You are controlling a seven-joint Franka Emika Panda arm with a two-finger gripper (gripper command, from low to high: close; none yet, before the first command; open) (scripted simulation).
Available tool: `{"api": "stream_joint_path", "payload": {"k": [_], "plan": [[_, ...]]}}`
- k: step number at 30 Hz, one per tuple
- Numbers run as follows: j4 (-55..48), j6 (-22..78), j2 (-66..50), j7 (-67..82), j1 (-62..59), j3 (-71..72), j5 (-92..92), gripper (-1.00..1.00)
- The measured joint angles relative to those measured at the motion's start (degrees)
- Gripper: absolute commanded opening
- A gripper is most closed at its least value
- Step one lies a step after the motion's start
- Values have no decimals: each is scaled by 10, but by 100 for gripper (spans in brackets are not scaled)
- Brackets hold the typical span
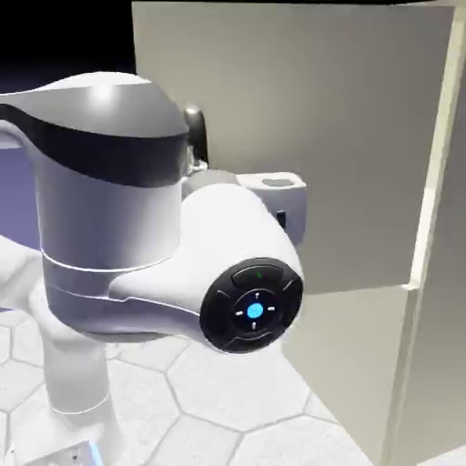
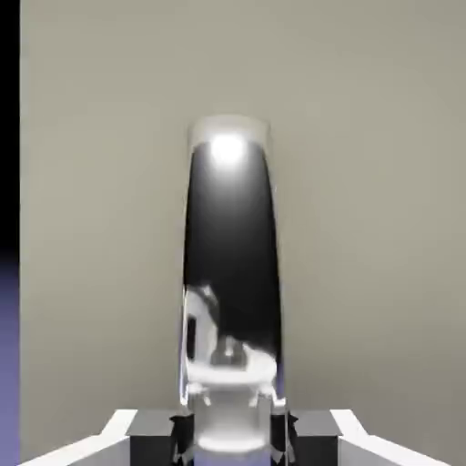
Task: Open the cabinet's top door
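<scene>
The pull is the step in hand: the top door [image 1: 355, 146] looks partly open, its lower edge slanting away from the line of the cabinet [image 1: 434, 373] below, with a bright strip at three o'clock in the exterior view where it meets the frame. How far it has to go is hard to judge from here. The next move calls for more of the same swing – draw the handle [image 2: 233, 232] outward on a curve about that three o'clock side, turning the wrist with the door so the grip doesn't twist or slide off.

The fingers [image 2: 232, 430] are narrow, closed around the handle, one on each side of it. In the hand view the handle stands upright, its near part between the fingers at six o'clock and the rest running up towards twelve; the door's flat face spreads behind, its free edge at nine o'clock. In the exterior view the handle's dark tip shows at about eleven o'clock from the middle, just past the arm [image 1: 109, 227], which hides the grip itself – so the hand view is the one to trust for any slip along that smooth, shiny bar
</scene>
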State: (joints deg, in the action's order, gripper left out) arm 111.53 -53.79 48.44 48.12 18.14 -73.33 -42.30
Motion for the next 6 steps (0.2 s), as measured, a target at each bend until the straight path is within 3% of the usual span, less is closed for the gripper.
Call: {"api": "stream_joint_path", "payload": {"k": [5, 6], "plan": [[-84, 49, 15, -22, 104, -63, 17, -100], [-98, 57, 18, -26, 121, -72, 20, 100]]}}
